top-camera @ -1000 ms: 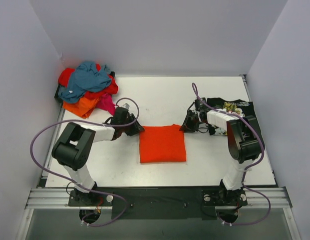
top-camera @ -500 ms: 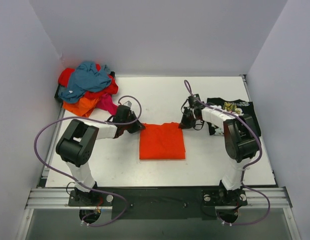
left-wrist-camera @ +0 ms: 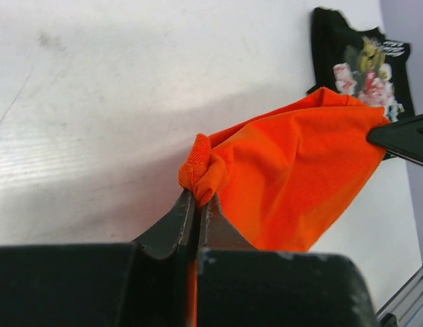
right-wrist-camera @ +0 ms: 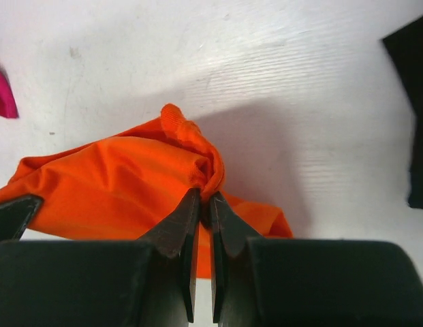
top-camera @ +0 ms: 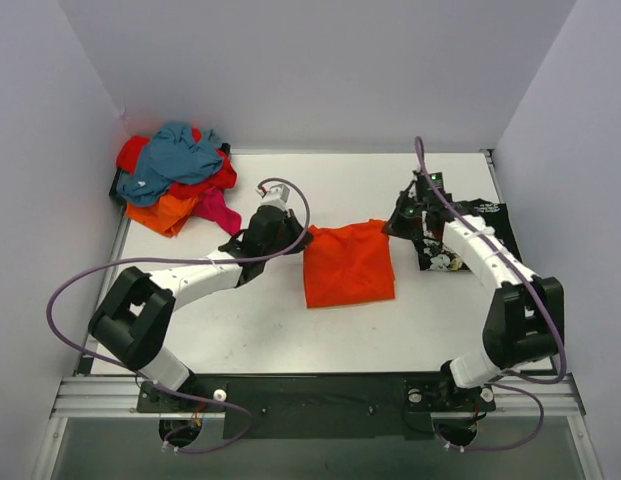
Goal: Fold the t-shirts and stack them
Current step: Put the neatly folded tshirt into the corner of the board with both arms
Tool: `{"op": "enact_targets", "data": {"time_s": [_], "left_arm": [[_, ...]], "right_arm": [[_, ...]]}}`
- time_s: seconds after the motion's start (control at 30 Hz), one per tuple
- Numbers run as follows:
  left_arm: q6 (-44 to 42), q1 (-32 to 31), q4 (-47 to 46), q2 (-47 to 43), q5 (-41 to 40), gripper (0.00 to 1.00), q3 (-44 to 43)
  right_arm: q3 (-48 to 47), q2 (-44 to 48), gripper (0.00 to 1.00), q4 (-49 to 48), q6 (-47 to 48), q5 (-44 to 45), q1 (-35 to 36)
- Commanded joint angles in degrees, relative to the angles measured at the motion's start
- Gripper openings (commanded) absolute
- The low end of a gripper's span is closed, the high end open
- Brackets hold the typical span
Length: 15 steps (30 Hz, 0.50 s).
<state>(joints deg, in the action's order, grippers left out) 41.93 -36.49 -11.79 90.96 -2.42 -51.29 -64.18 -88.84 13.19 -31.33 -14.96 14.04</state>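
inspection finding, top view: bright orange soft cloth t-shirt (top-camera: 348, 268), folded to a rough rectangle, is lying near the middle of the flat white table (top-camera: 290, 330). its 12 o'clock edge is being held up at both corners and is casting a shadow on the surface. its 6 o'clock part appears to be resting on the table.

left gripper (top-camera: 301, 239) is holding the shirt's corner at 10 o'clock. the left wrist view is showing its jaws pressed together on a small bunched knot of the orange cloth. right gripper (top-camera: 395, 228) is holding the corner at 2 o'clock. the right wrist view is showing its jaws clamped tight on a gathered fold of the same cloth. the orange fabric is stretching between the two claws, sagging slightly in the middle.

black cloth t-shirt with pink-white floral print (top-camera: 488, 216) is lying flat at 3 o'clock of the orange shirt, close beside it but apart, and partly hidden under the right arm.

heap of loose cloth t-shirts (top-camera: 175, 178), with teal blue on top and red, orange and magenta pink below, is sitting at the table's 10 o'clock corner, well apart from the left gripper. whether any of that heap is folded cannot be told.
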Motion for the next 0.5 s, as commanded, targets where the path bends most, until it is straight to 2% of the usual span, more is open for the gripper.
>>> {"op": "enact_targets", "data": {"time_s": [0.0,0.17,0.47], "left_arm": [[-2.29,-2.53,-2.44,-1.14,-5.32,0.0,-5.22],[-3.61,-7.18,-7.53,1.85,-6.54,0.0,-10.04],[-6.42,-18.26,-9.39,10.55,-7.69,0.0,-25.43]], "right_arm": [[-2.17,7.35,0.0,7.01,1.36,2.73,-4.1],[-4.28,13.59,0.0,12.38,1.72,4.15,-11.04],[-11.22,17.38,0.0,19.06,0.22,0.11,-30.37]]}}
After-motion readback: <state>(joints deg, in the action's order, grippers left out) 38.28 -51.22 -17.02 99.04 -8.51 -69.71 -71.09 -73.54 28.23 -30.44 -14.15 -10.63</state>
